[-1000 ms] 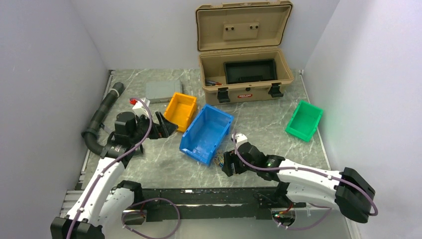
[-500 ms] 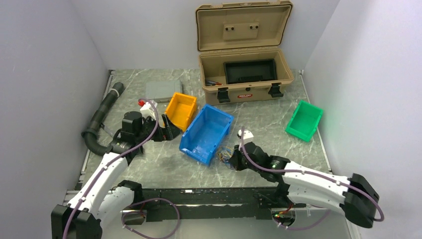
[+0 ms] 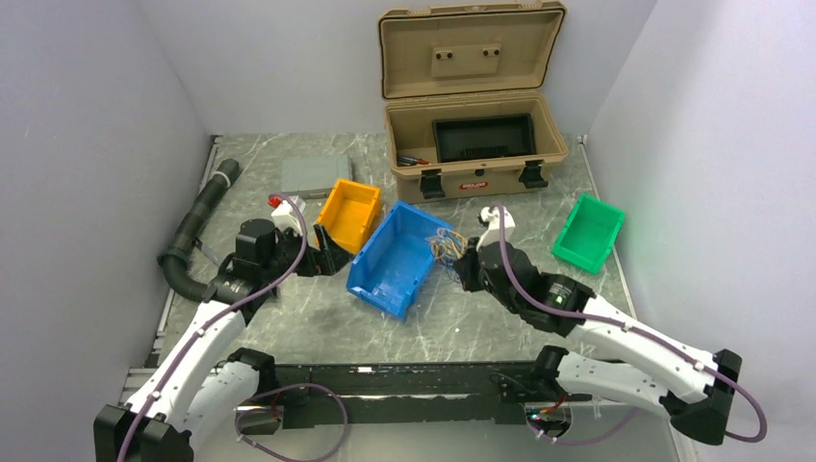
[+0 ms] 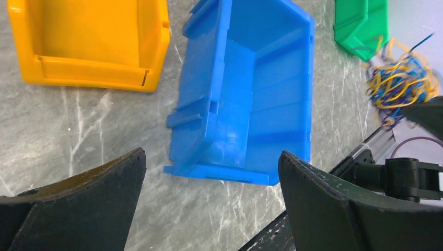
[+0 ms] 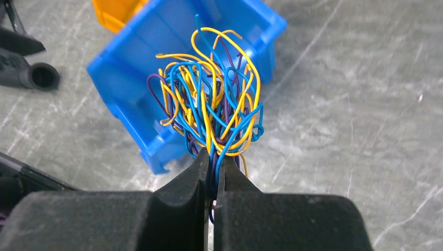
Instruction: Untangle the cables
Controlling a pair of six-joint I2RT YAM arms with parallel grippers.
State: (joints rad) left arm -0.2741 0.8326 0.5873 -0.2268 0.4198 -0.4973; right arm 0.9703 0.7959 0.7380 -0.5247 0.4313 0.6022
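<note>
The right gripper (image 5: 211,170) pinches the cables (image 5: 209,99) (tangle fanning outward). The left gripper (image 3: 325,254), wide open, sits across the blue bin (image 3: 380,274).

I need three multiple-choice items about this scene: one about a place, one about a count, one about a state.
1. Where are the cables? A) in the case B) in the right gripper C) behind the case
2. How many bins stand on the table? A) two B) three C) four
3. The left gripper is: A) open B) shut on the cables C) shut on a bin
Key: 1 B, its jaws pinch the bunch; 2 B, orange bin, blue bin, green bin; 3 A, its jaws stand wide apart.
</note>
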